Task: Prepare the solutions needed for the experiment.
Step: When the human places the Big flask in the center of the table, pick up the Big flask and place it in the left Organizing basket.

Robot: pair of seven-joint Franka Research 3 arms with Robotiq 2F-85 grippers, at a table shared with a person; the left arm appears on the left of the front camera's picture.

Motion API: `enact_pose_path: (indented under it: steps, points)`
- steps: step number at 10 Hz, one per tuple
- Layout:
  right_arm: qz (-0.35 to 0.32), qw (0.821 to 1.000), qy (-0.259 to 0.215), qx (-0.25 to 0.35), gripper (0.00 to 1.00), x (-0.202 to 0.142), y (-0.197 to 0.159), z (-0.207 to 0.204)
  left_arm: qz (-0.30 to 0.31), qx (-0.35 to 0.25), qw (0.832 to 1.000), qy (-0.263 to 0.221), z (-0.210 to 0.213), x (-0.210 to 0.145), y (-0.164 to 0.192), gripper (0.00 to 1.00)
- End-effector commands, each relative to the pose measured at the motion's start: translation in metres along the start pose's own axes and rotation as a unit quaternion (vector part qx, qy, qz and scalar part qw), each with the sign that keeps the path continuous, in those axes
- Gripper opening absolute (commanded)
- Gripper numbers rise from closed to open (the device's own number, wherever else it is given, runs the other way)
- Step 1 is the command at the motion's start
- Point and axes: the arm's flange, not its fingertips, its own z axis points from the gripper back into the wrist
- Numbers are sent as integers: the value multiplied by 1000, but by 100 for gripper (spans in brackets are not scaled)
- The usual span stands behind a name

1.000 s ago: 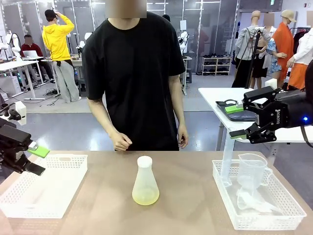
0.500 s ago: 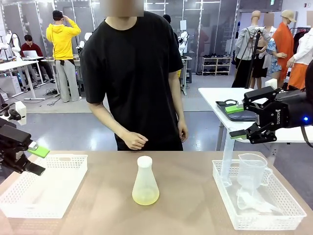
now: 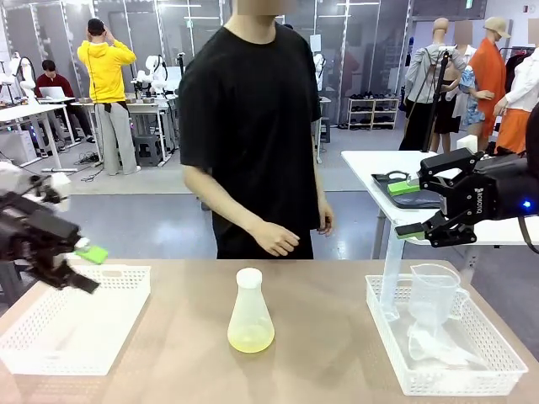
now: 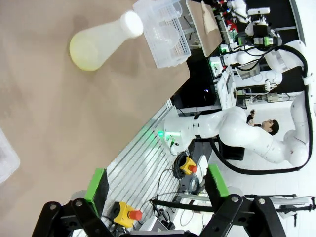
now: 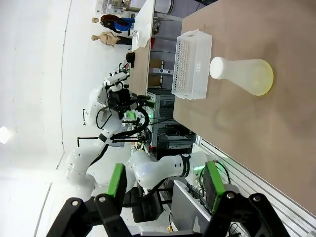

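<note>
Wide tan table (image 3: 328, 337) in front of me, busy workshop behind it. Across the far edge stands a person (image 3: 253, 126) in a black T-shirt, one hand (image 3: 276, 239) loosely curled just above the table edge.

On my left, a white slatted basket (image 3: 118, 313); on my right, its twin (image 3: 383, 324), with a clear handled jug (image 3: 434, 295) and a crumpled clear plastic bag inside.

My left arm reaches in low from the side, my left gripper (image 3: 87, 268) hanging over the left basket's near corner, fingers pointing toward the middle and spread wide, nothing between them. My right arm holds high and level, my right gripper (image 3: 407, 208) up above the right basket, pointing inward, jaws parted and empty too.

Dead centre between the baskets, the conical flask (image 3: 250, 311) stands upright on the bare table, well apart from both of my hands. In its base sits the pale yellow solution (image 3: 250, 339), a shallow layer.
</note>
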Motion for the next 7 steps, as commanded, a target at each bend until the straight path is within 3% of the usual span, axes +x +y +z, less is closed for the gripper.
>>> enact_pose_path:
  steps: [1, 3, 5, 6, 7]
  points:
    - [5, 1000, -3, 8, 79, 0, 2, -1, -69, 26, 997, -37, -30, 55, 4, 100]
    - [5, 1000, -3, 8, 79, 0, 2, -1, -133, 12, 990, -53, -63, 87, 2, 100]
    - [5, 1000, -3, 8, 79, 0, 2, -1, -274, -11, 959, -73, -94, 103, 3, 100]
    - [5, 1000, -3, 8, 79, 0, 2, -1, -332, 3, 941, -65, -105, 104, 7, 100]
    - [5, 1000, -3, 8, 79, 0, 2, -1, -354, -14, 934, -39, -113, 104, 11, 100]
